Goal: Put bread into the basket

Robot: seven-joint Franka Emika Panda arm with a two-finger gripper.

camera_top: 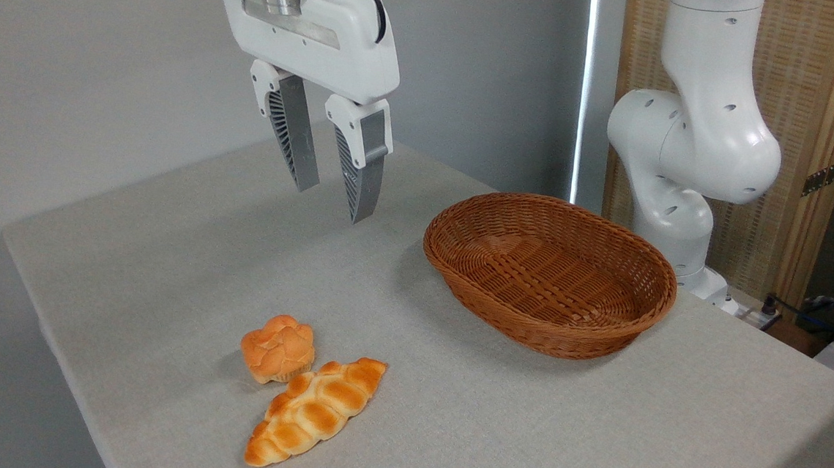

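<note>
The claw [333, 200] is hanging high over the table [166, 246] with its two fingers wide apart, holding nothing. The bread [277, 348] is sitting far below it, near the front edge, touching a long braided loaf [315, 409]. The basket [548, 272] is sitting off to the right.

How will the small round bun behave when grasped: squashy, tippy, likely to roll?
The bun looks soft, so it would probably squash under a tight grip. Its paler flat base suggests it won't roll. It sits against the braided loaf, so a gripper finger may nudge that.
</note>
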